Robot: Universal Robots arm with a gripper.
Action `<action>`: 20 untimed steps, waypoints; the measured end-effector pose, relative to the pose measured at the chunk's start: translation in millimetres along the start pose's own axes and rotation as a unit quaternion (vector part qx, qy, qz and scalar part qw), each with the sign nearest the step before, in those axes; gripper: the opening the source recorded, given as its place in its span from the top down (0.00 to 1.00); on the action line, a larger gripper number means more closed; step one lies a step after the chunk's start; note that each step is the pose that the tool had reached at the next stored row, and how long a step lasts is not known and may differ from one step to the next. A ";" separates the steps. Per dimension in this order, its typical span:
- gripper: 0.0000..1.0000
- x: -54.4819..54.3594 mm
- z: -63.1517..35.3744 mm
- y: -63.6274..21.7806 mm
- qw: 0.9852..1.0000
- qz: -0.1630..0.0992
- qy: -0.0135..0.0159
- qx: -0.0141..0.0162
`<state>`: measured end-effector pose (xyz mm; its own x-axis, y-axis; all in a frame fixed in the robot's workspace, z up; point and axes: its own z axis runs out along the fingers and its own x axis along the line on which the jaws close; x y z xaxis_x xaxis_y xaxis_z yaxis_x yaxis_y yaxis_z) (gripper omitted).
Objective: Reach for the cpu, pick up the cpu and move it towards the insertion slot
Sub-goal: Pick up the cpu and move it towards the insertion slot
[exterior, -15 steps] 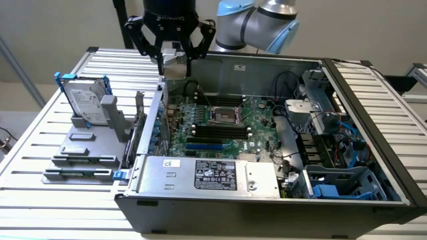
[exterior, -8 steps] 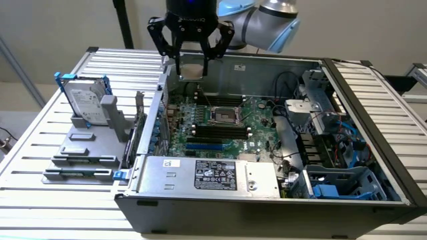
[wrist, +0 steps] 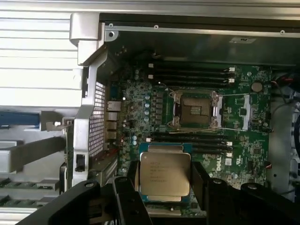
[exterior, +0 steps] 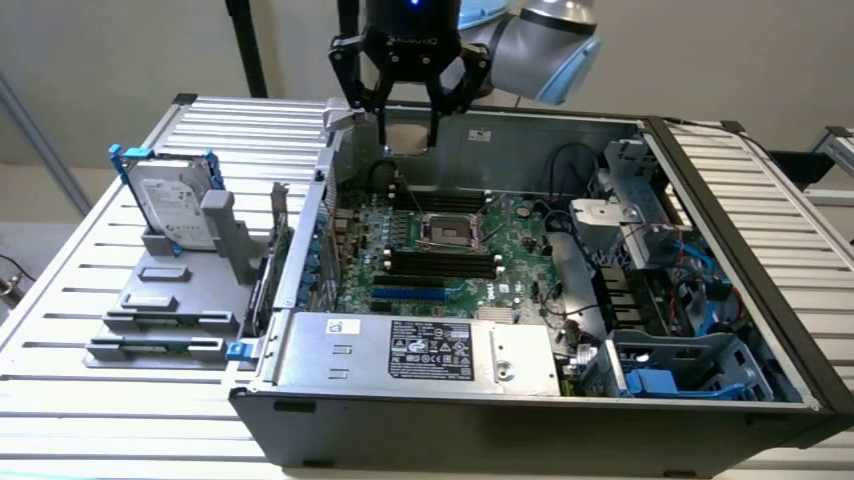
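In the exterior view the gripper (exterior: pixel 407 118) hangs above the back edge of the open computer case (exterior: pixel 534 420), its fingers closed on a small pale chip (exterior: pixel 408 138) held between them. The socket (exterior: pixel 450 232) sits lower on the green board (exterior: pixel 514 262), apart from the chip. In the wrist view the chip (wrist: pixel 165 174) lies flat between the two dark fingers (wrist: pixel 198 180), printed metal face toward the camera; it is nearly square, so no clear long axis. The socket (wrist: pixel 195 109) lies beyond it. I judge the carry is under way; closing in calls for squaring the chip's edges to the frame.
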<state>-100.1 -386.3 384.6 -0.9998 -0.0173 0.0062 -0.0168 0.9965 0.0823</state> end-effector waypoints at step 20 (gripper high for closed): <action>0.46 -56.1 28.2 32.4 1.000 0.003 0.000 0.003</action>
<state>-44.7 -350.7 358.8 -0.9999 -0.0118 0.0066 -0.0113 0.9971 0.0754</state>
